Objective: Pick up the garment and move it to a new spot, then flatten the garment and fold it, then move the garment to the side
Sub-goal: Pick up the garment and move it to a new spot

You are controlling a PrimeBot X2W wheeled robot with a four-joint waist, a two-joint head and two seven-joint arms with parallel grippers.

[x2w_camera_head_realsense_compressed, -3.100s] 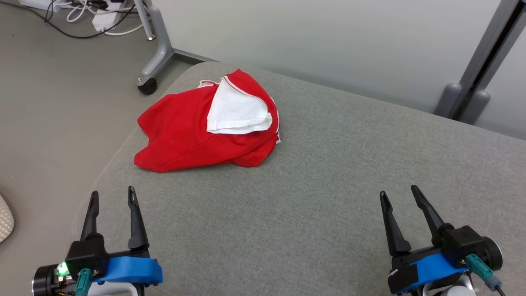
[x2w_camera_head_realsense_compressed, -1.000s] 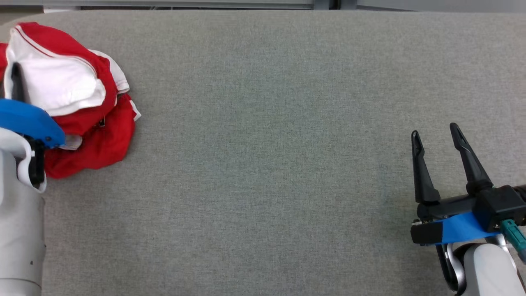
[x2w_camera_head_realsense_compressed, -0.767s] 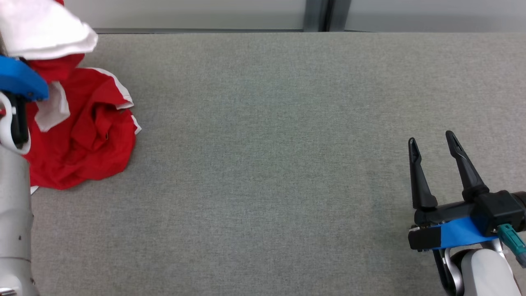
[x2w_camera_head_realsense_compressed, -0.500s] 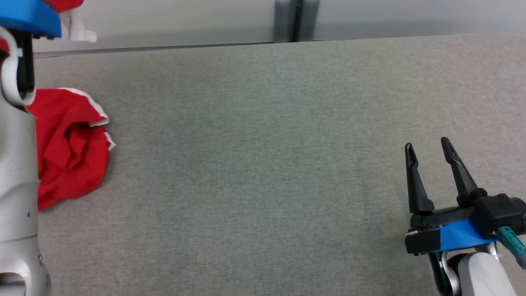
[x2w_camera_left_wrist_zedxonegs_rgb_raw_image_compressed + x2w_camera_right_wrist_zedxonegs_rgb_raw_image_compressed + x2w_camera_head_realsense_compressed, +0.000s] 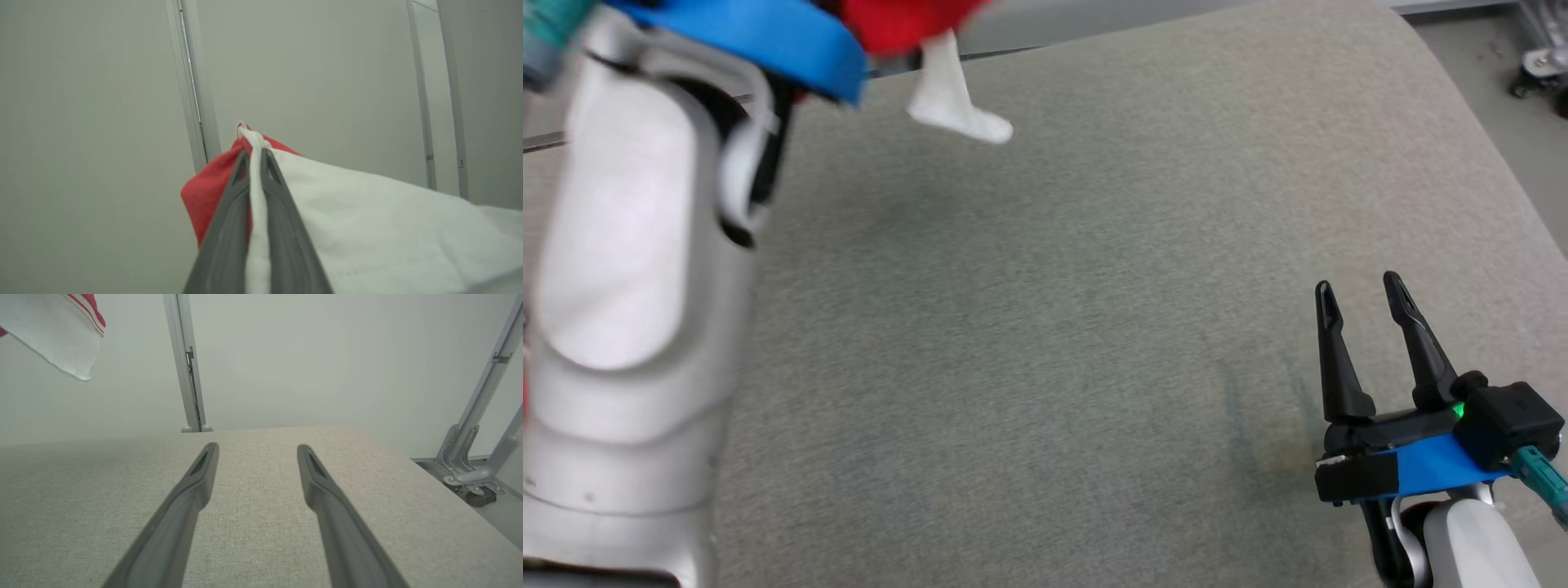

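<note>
The red and white garment (image 5: 367, 212) hangs in the air from my left gripper (image 5: 253, 153), whose two dark fingers are shut on a white fold of it. In the head view the garment (image 5: 907, 24) shows blurred at the top left beyond my raised pale left arm, with a white flap dangling over the grey cushion (image 5: 1054, 327). In the right wrist view a white corner of the garment (image 5: 57, 335) with red stripes hangs at the upper left. My right gripper (image 5: 1356, 286) rests open and empty low over the cushion at the lower right, and the right wrist view shows this gripper (image 5: 255, 447) with fingers spread.
The grey cushion's right edge (image 5: 1478, 139) curves down to the floor, where a wheeled frame foot (image 5: 1535, 65) stands. A pale wall with a vertical metal post (image 5: 184, 363) runs behind the cushion. A grey frame leg on castors (image 5: 470, 473) stands at the right.
My left gripper has lifted the garment off the cushion and carried it rightward. The head camera has turned right. The right gripper has stayed open.
</note>
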